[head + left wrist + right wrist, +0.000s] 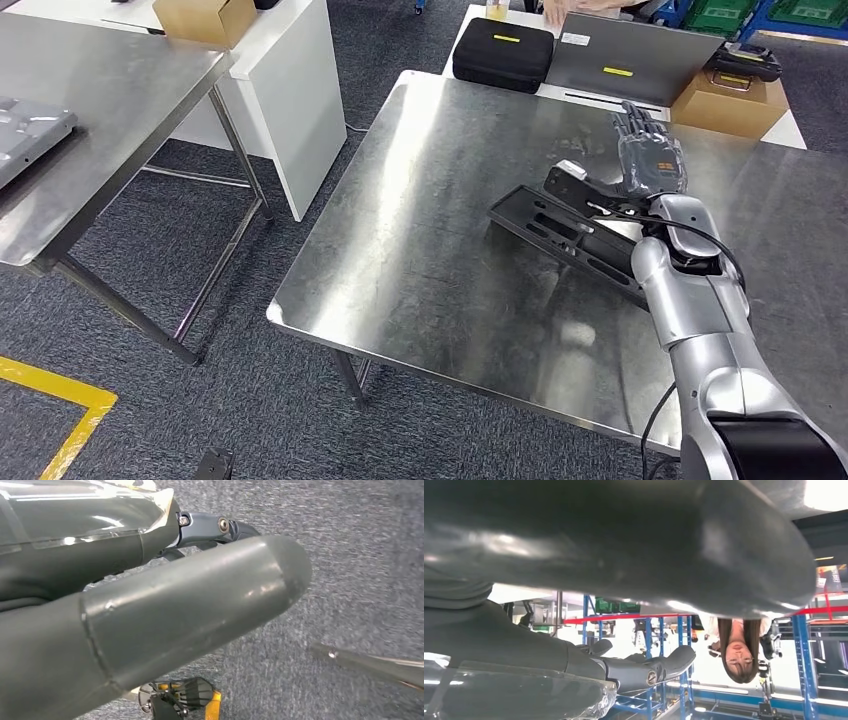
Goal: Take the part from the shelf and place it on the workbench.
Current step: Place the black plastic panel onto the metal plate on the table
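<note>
The black slotted part (570,232) lies flat on the steel bench (420,250), toward its right side, and the right robot hand (650,152) is stretched out above and just beyond its far end with the fingers (634,121) straight and spread, holding nothing. The placing looks done, so the sound move is to lift that hand straight up and clear before drawing the arm back, lest wrist or cable drag the part across the bench. The left robot hand (150,615) hangs over the carpeted floor; whether its fingers are apart I cannot tell.
</note>
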### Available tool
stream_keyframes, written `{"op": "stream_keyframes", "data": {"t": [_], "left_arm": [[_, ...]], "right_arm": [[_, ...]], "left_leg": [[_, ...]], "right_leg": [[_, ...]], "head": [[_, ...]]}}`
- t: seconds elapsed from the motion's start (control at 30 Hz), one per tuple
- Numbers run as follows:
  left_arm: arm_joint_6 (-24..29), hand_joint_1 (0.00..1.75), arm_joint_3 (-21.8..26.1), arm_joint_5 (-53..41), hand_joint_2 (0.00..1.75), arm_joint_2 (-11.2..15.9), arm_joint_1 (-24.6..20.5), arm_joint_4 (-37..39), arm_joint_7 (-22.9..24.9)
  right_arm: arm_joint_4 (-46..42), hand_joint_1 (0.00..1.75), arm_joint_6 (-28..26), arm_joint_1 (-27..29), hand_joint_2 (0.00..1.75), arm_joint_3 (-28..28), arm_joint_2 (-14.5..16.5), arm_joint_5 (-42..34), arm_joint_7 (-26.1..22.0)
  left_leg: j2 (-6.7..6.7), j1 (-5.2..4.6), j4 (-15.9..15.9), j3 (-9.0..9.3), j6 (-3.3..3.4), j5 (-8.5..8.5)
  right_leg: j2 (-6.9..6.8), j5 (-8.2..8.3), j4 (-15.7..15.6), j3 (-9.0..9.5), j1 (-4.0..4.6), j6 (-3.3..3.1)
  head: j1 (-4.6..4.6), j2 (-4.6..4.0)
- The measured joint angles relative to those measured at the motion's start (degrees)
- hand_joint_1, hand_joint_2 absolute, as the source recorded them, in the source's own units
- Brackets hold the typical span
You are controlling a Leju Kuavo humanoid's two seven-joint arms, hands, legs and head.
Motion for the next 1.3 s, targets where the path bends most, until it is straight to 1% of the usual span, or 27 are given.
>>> {"op": "stream_keyframes", "data": {"t": [0.1, 0.13, 0.2, 0.23, 0.27, 0.33, 0.37, 0.4, 0.43, 0.47, 0.53, 0.57, 0.6, 0.7, 0.73, 0.8, 0.87, 0.9, 0.93, 0.97, 1.03, 1.07, 1.1, 1.17, 1.23, 1.27, 1.3], "left_arm": [[0.3, 0.00, 0.0, -0.4, 0.00, 0.0, -0.4, 0.0, 1.4], [0.4, 0.00, 0.0, -0.6, 0.00, 0.0, -0.7, 0.0, 1.7], [0.7, 0.00, 0.0, -1.0, 0.00, -0.1, -1.1, 0.0, 2.2], [0.9, 0.00, 0.0, -1.1, 0.00, -0.2, -1.4, -0.1, 2.3], [1.1, 0.00, 0.0, -1.1, 0.00, -0.2, -1.5, -0.1, 2.4], [1.3, 0.00, 0.0, -1.2, 0.00, -0.3, -1.7, -0.1, 2.5], [1.3, 0.00, 0.0, -1.2, 0.00, -0.3, -1.6, -0.1, 2.5], [1.3, 0.00, 0.0, -1.2, 0.00, -0.3, -1.5, -0.1, 2.5], [1.4, 0.00, 0.0, -1.3, 0.00, -0.3, -1.4, -0.1, 2.5], [1.4, 0.00, 0.0, -1.4, 0.00, -0.3, -1.3, -0.1, 2.5], [1.4, 0.00, 0.0, -1.7, 0.00, -0.2, -1.3, -0.1, 2.4], [1.4, 0.00, 0.0, -1.8, 0.00, -0.2, -1.3, -0.1, 2.4], [1.4, 0.00, 0.0, -1.9, 0.00, -0.2, -1.3, -0.1, 2.4], [1.3, 0.00, 0.0, -2.0, 0.00, -0.3, -1.3, -0.1, 2.5], [1.3, 0.00, 0.0, -2.1, 0.00, -0.3, -1.3, -0.1, 2.5], [1.3, 0.00, 0.0, -2.2, 0.00, -0.3, -1.4, -0.1, 2.5], [1.3, 0.00, 0.0, -2.3, 0.00, -0.3, -1.4, -0.1, 2.6], [1.3, 0.00, 0.0, -2.3, 0.00, -0.3, -1.4, -0.1, 2.6], [1.3, 0.00, 0.0, -2.3, 0.00, -0.3, -1.4, -0.1, 2.6], [1.3, 0.00, 0.0, -2.3, 0.00, -0.3, -1.4, -0.1, 2.6], [1.3, 0.00, 0.0, -2.3, 0.00, -0.2, -1.5, -0.1, 2.6], [1.3, 0.00, 0.0, -2.3, 0.00, -0.2, -1.6, -0.1, 2.6], [1.3, 0.00, 0.0, -2.3, 0.00, -0.2, -1.6, -0.1, 2.6], [1.3, 0.00, 0.0, -2.3, 0.00, -0.2, -1.7, -0.1, 2.6], [1.3, 0.00, 0.0, -2.4, 0.00, -0.3, -1.8, -0.1, 2.7], [1.3, 0.00, 0.0, -2.4, 0.00, -0.3, -1.9, -0.1, 2.7], [1.3, 0.00, 0.0, -2.4, 0.00, -0.3, -1.9, -0.1, 2.7]], "right_arm": [[-0.9, 0.00, -0.1, -0.4, 0.00, 0.8, 1.2, 0.4, -1.4], [-1.4, 0.00, -0.1, -0.6, 0.00, 1.4, 1.8, 0.6, -1.6], [-2.6, 0.00, 0.2, -0.8, 0.00, 2.7, 2.8, 0.7, -1.8], [-3.2, 0.00, 0.5, -1.0, 0.00, 3.4, 3.3, 0.7, -1.8], [-3.6, 0.00, 0.7, -1.2, 0.00, 4.0, 3.6, 0.6, -1.8], [-3.8, 0.00, 1.1, -1.3, 0.00, 5.0, 3.9, 0.3, -1.7], [-3.8, 0.00, 1.1, -1.2, 0.00, 5.3, 3.9, 0.0, -1.6], [-3.7, 0.00, 1.0, -1.0, 0.00, 5.6, 3.9, -0.2, -1.5], [-3.6, 0.00, 0.9, -0.8, 0.00, 5.8, 3.9, -0.4, -1.4], [-3.4, 0.00, 0.7, -0.7, 0.00, 5.9, 3.8, -0.6, -1.4], [-3.3, 0.00, 0.3, -0.8, 0.00, 6.0, 3.5, -0.9, -1.4], [-3.2, 0.00, 0.0, -0.7, 0.00, 6.1, 3.3, -1.0, -1.4], [-3.2, 0.00, -0.1, -0.6, 0.00, 6.1, 3.1, -1.1, -1.4], [-3.0, 0.00, -0.3, -0.3, 0.00, 6.2, 2.8, -1.3, -1.3], [-3.0, 0.00, -0.3, -0.3, 0.00, 6.2, 2.8, -1.4, -1.3], [-3.0, 0.00, -0.2, -0.3, 0.00, 6.2, 2.7, -1.6, -1.3], [-3.0, 0.00, -0.2, -0.1, 0.00, 6.2, 2.7, -1.7, -1.3], [-2.9, 0.00, -0.2, 0.0, 0.00, 6.2, 2.7, -1.7, -1.3], [-2.9, 0.00, -0.2, 0.1, 0.00, 6.2, 2.7, -1.7, -1.3], [-2.9, 0.00, -0.2, 0.2, 0.00, 6.2, 2.7, -1.7, -1.3], [-2.9, 0.00, -0.2, 0.2, 0.00, 6.2, 2.6, -1.7, -1.3], [-2.9, 0.00, -0.2, 0.1, 0.00, 6.2, 2.6, -1.8, -1.3], [-2.9, 0.00, -0.2, 0.1, 0.00, 6.2, 2.5, -1.9, -1.3], [-2.9, 0.00, -0.2, 0.0, 0.00, 6.2, 2.5, -2.1, -1.2], [-2.9, 0.00, -0.2, 0.0, 0.00, 6.2, 2.3, -2.5, -1.2], [-2.9, 0.00, -0.1, 0.0, 0.00, 6.2, 2.2, -2.9, -1.2], [-2.8, 0.00, 0.0, 0.0, 0.00, 6.2, 2.0, -3.3, -1.2]], "left_leg": [[0.04, 0.00, 0.0, 0.00, 0.00, 0.00], [0.05, -0.07, 0.0, 0.01, 0.17, -0.05], [0.12, 0.10, -0.9, 0.71, 0.90, 0.25], [0.22, 0.26, -1.6, 1.21, 1.41, 0.60], [0.32, 0.49, -2.3, 1.70, 1.75, 1.01], [0.37, 0.64, -2.8, 1.96, 2.03, 1.44], [0.31, 0.64, -2.8, 1.89, 2.01, 1.45], [0.26, 0.64, -2.7, 1.82, 1.95, 1.45], [0.23, 0.66, -2.6, 1.73, 1.86, 1.44], [0.20, 0.71, -2.5, 1.64, 1.68, 1.37], [0.12, 0.73, -1.4, 1.15, 0.97, 0.94], [0.08, 0.68, -0.7, 0.76, 0.55, 0.67], [0.06, 0.61, -0.1, 0.36, 0.12, 0.52], [0.06, 0.76, 0.4, -0.36, -0.83, 0.45], [0.10, 0.89, 1.2, -0.73, -1.19, -0.33], [0.18, 1.17, 6.1, -2.67, -1.94, -3.88], [0.21, 1.40, 13.6, -5.67, -2.46, -7.86], [0.21, 1.46, 16.0, -6.50, -2.54, -8.73], [0.21, 1.51, 16.4, -6.31, -2.50, -8.58], [0.21, 1.52, 14.5, -4.92, -2.35, -7.47], [0.17, 1.45, 6.5, 0.14, -1.79, -4.52], [0.15, 1.32, 3.2, 2.11, -1.50, -3.58], [0.12, 1.15, 1.1, 3.27, -1.26, -3.15], [0.11, 0.73, 0.4, 3.29, -0.77, -2.84], [0.24, 0.80, -0.3, 3.15, 0.05, -1.85], [0.31, 0.86, -0.7, 3.00, 0.52, -1.26], [0.38, 0.91, -1.1, 2.75, 0.90, -0.72]], "right_leg": [[0.01, 0.01, 0.0, 0.00, 0.01, 0.01], [0.01, 0.12, -0.2, 0.04, -0.22, 0.22], [0.01, 0.14, -0.5, 0.24, -0.33, 0.82], [0.00, -0.42, 0.3, -0.05, -0.37, 0.89], [0.00, -1.61, 2.4, -0.91, -0.21, 0.60], [0.03, -5.14, 10.1, -4.46, -0.27, -0.31], [0.04, -6.52, 13.8, -6.24, -0.31, -0.45], [0.05, -7.17, 16.0, -7.31, -0.35, -0.31], [0.05, -6.76, 15.8, -7.12, -0.45, 0.11], [0.03, -5.58, 13.3, -5.84, -0.60, 0.68], [-0.04, -2.65, 5.6, -1.68, -0.97, 1.68], [0.04, -1.78, 3.0, -0.38, -1.00, 1.65], [0.13, -1.34, 1.7, 0.26, -0.96, 1.44], [0.41, -0.85, 1.8, -0.20, -0.92, 0.24], [0.41, -0.63, 1.8, -0.33, -1.04, -0.17], [0.40, -0.23, 1.7, -0.60, -1.22, -0.90], [0.36, 0.09, 1.7, -1.07, -1.07, -1.41], [0.34, 0.25, 1.7, -1.31, -1.00, -1.56], [0.33, 0.40, 1.7, -1.52, -0.93, -1.62], [0.33, 0.54, 1.7, -1.66, -0.89, -1.59], [0.34, 0.83, 1.7, -1.80, -0.80, -1.32], [0.33, 0.99, 1.7, -1.88, -0.68, -1.08], [0.31, 1.16, 1.7, -1.97, -0.58, -0.81], [0.23, 1.65, 1.5, -2.14, -0.52, -0.09], [0.17, 1.50, 1.9, -2.70, -0.46, 0.47], [0.16, 0.54, 3.2, -3.43, -0.38, 0.44], [0.15, -1.14, 5.9, -4.68, -0.29, 0.16]], "head": [[-0.02, 0.00], [-0.05, 0.00], [-0.08, 0.00], [-0.07, 0.00], [-0.02, 0.00], [0.07, 0.00], [0.09, 0.00], [0.10, 0.00], [0.11, 0.00], [0.13, 0.00], [0.22, 0.00], [0.20, 0.00], [0.19, 0.00], [0.12, 0.00], [0.04, 0.00], [-0.15, 0.00], [-0.26, 0.00], [-0.26, 0.00], [-0.27, 0.00], [-0.26, 0.00], [-0.28, 0.00], [-0.25, 0.00], [-0.27, 0.00], [-0.24, 0.00], [-0.22, 0.00], [-0.13, 0.00], [0.00, 0.00]]}}
